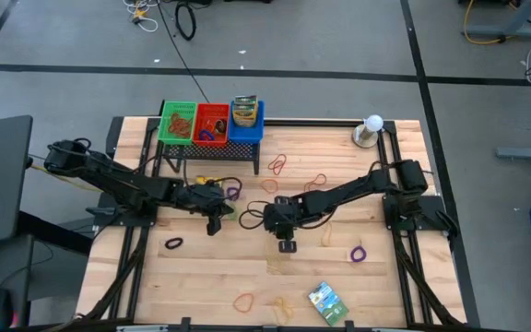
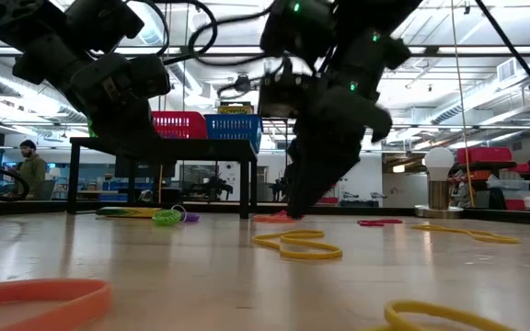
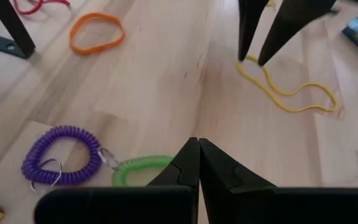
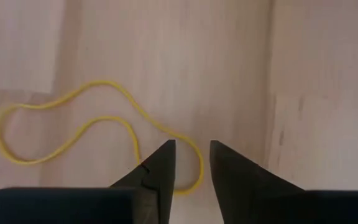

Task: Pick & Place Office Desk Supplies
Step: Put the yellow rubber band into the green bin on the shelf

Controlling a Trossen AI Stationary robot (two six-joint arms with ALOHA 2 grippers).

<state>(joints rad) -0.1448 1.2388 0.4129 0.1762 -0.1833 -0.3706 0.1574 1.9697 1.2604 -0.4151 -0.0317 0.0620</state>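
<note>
A yellow rubber band lies flat on the wooden table, near its middle. My right gripper points down over the band's end, open. One finger stands on each side of the loop's end. My left gripper is shut with nothing in it. It hovers to the left of the right gripper, over a purple coil and a green coil lying side by side on the table. My right gripper comes at the yellow band's end loop from above, its open fingers straddling the strand. I cannot tell whether the fingertips touch the band. The band lies slack and flat on the table.
A black mesh rack carrying green, red and blue baskets stands at the far edge. A white ball on a base is at the far right. A green packet lies near the front. Loose bands are scattered: orange, purple, black.
</note>
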